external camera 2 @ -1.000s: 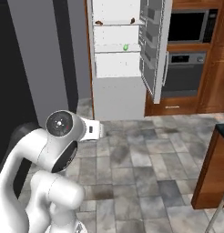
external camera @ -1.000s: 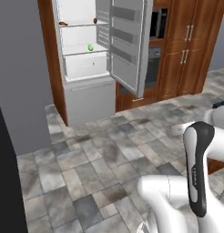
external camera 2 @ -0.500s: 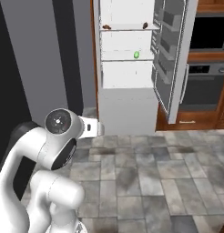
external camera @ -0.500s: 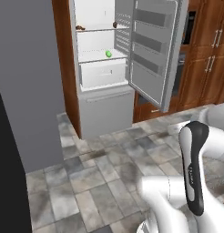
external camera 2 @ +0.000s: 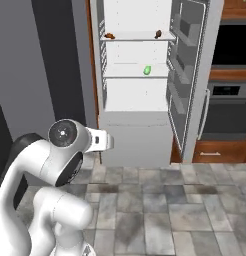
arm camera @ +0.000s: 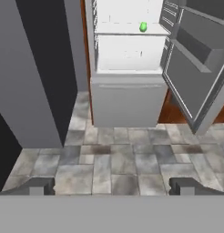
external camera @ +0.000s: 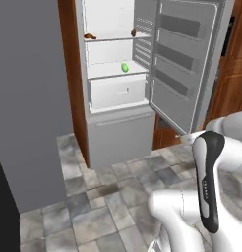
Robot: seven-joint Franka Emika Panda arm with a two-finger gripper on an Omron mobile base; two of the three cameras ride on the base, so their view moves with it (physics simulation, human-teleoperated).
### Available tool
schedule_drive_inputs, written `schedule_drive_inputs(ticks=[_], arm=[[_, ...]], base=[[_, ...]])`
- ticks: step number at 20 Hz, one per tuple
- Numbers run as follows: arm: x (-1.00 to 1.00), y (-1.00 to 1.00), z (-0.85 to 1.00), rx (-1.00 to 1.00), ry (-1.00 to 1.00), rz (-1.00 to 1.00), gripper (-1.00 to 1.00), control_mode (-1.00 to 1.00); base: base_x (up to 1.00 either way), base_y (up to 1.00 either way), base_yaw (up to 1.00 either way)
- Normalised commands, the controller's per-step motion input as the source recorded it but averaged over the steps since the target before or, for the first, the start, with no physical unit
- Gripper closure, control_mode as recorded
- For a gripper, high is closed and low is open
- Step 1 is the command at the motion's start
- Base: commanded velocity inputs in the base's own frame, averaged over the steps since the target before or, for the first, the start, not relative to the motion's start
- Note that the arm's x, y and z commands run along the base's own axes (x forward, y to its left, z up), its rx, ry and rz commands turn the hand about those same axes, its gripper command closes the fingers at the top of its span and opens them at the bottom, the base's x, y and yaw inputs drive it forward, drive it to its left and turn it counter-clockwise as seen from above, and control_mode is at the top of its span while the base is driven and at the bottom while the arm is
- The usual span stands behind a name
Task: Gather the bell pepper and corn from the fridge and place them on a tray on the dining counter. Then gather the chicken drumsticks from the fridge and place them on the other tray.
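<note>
1. The tall pale grey fridge [external camera: 118, 88] stands with its door [external camera: 184, 64] swung wide to the right, exposing the white shelves for access from the front.
2. Two small orange-brown chicken drumsticks [external camera 2: 109, 35] lie on the upper shelf, one near the left wall and one near the right [external camera 2: 158, 34], well apart.
3. A small green rounded item [external camera 2: 147, 70] rests on the shelf below, near its right end. No red bell pepper or yellow-green corn cob can be made out.
4. The gripper [arm camera: 112, 186] points toward the fridge over the grey stone floor tiles [arm camera: 114, 159], fingers spread fully and holding nothing, ready for a further grasp.
5. Judgement: the approach is in progress; one vegetable has already been taken from the fridge.
6. The open door flanks the right side of the approach, and a dark grey wall panel [external camera: 29, 98] flanks the left. A built-in oven [external camera 2: 227, 100] in reddish-brown cabinets sits behind the door.
</note>
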Motion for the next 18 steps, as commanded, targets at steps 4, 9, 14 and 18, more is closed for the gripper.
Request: schedule_drive_inputs(ticks=[4,9,14,18], arm=[[0.00,0.00,0.00,0.00,0.00,0.00,-1.00,1.00],[0.00,0.00,0.00,0.00,0.00,0.00,-1.00,1.00],[0.00,0.00,0.00,0.00,0.00,0.00,-1.00,1.00],[0.00,0.00,0.00,0.00,0.00,0.00,-1.00,1.00]], base=[[1.00,-0.48,0.17],[1.00,-0.07,0.14],[1.00,-0.02,0.18],[0.76,-0.28,0.22]])
